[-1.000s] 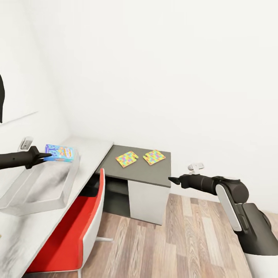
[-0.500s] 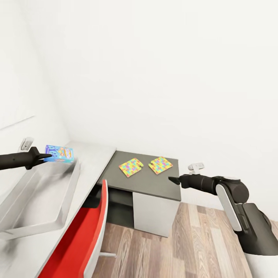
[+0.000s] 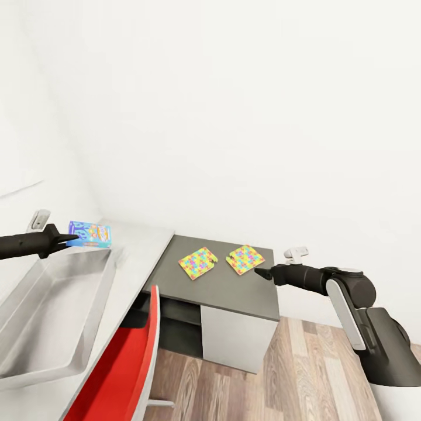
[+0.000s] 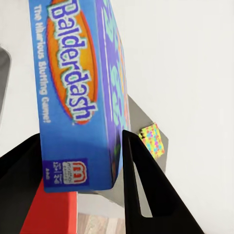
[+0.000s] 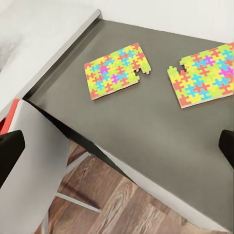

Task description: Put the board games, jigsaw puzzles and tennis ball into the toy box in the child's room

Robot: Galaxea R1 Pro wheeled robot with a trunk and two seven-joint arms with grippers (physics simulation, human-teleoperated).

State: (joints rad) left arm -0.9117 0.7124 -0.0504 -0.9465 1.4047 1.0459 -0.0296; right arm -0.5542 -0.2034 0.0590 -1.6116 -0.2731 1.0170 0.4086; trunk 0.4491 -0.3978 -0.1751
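My left gripper [image 3: 69, 237], clamped on the Balderdash box [image 3: 90, 233], hangs past the toy box's [image 3: 88, 327] far end. The red chair [image 3: 126, 362] crowds the table edge. My right gripper [image 3: 259, 272] has open air above both jigsaw puzzles [image 3: 198, 262].

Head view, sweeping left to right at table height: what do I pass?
Left tool → board game it grips, past the toy box's far end → left jigsaw puzzle → right jigsaw puzzle → right tool.
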